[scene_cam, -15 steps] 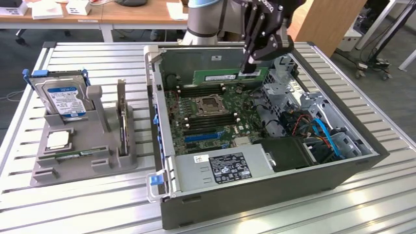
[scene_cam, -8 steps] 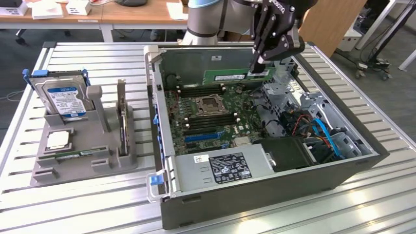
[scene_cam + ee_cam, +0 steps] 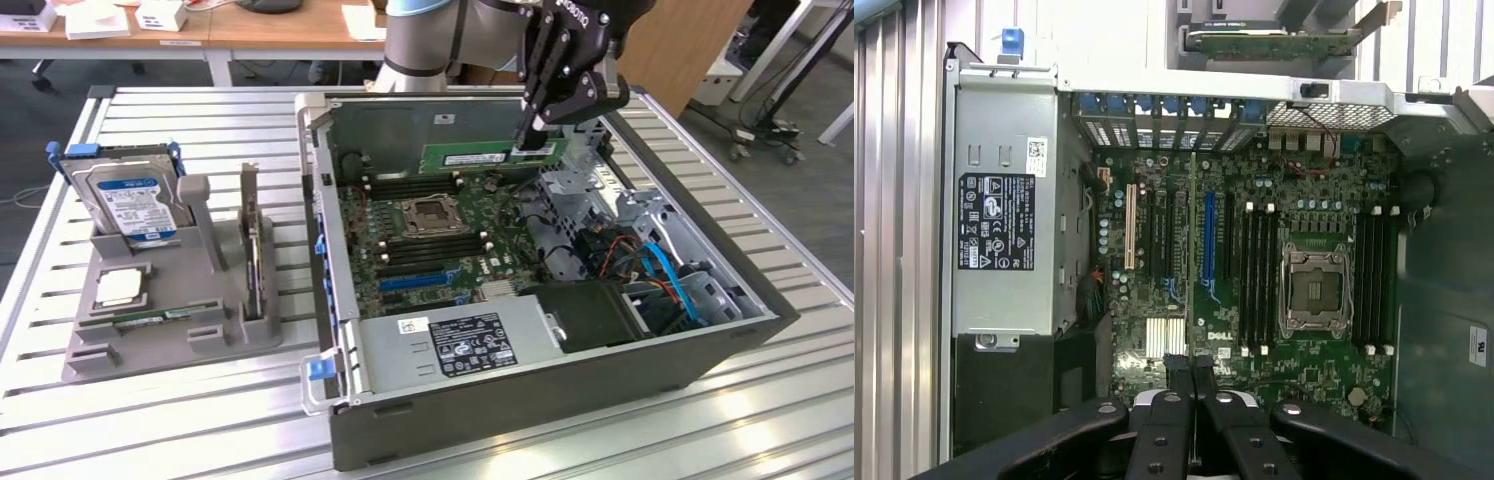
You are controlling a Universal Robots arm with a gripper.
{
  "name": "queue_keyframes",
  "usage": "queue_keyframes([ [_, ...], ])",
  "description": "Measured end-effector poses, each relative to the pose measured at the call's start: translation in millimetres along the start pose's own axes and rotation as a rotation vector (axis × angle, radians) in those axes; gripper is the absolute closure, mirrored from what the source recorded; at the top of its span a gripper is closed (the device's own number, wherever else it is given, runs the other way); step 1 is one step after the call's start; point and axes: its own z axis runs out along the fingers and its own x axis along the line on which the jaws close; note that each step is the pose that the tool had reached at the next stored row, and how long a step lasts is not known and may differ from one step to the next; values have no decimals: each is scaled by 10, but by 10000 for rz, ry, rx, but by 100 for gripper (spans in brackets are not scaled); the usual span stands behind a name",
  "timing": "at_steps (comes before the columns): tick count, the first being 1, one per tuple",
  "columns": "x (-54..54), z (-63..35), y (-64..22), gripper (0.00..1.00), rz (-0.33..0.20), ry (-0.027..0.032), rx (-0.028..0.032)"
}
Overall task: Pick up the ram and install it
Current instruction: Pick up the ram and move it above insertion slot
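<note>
In the upper middle of the exterior view, the gripper (image 3: 537, 148) hangs over the open computer case (image 3: 534, 420), and its fingers are clamped on one end of the ram (image 3: 470, 157). The ram is a long green stick with a white sticker. It is held level in the air, standing on its long edge, above the motherboard (image 3: 427, 240) and near the far wall of the case. At the exterior view's left, a grey holder (image 3: 174, 345) on the slatted table (image 3: 160, 430) carries the hard drive (image 3: 127, 200) and an upright expansion card (image 3: 250, 235). In the wrist view, the gripper (image 3: 1192, 368) has its two fingers (image 3: 1176, 375) pressed on the ram (image 3: 1192, 250), which appears edge-on as a thin line over the motherboard (image 3: 1314, 200), just beside the blue slot (image 3: 1207, 235).
</note>
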Motion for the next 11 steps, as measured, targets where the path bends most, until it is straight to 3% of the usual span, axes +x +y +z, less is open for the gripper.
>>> queue_keyframes([
  [5,-19,6,-1,89,-1,-7,0],
  [11,-87,28,-2,89,-4,-60,0],
])
